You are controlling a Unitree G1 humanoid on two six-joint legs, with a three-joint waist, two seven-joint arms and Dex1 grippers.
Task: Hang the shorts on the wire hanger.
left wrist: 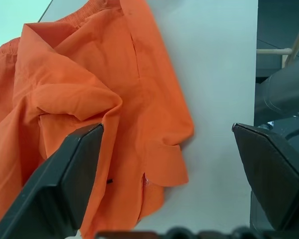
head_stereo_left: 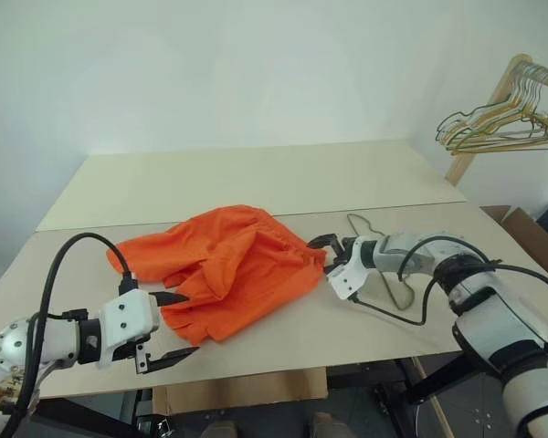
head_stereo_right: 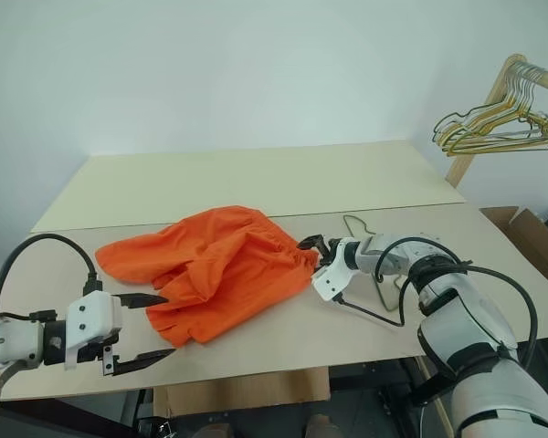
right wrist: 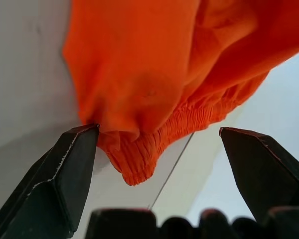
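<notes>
The orange shorts [head_stereo_left: 224, 269] lie crumpled in the middle of the table [head_stereo_left: 256, 173], with the gathered waistband [right wrist: 149, 154] toward the right. My right gripper [head_stereo_left: 321, 250] is open at that waistband end, and the elastic edge hangs between its two fingers in the right wrist view. The thin dark wire hanger [head_stereo_left: 354, 220] lies flat on the table just behind my right arm, which hides most of it. My left gripper [head_stereo_left: 177, 326] is open at the near hem of the shorts [left wrist: 154, 149], close to the table's front edge, with one finger [left wrist: 65, 184] over the fabric.
A bunch of gold and silver wire hangers [head_stereo_left: 502, 123] hangs from a wooden rack at the back right. A cardboard box [head_stereo_left: 530, 233] stands past the table's right edge. A seam runs across the table behind the shorts.
</notes>
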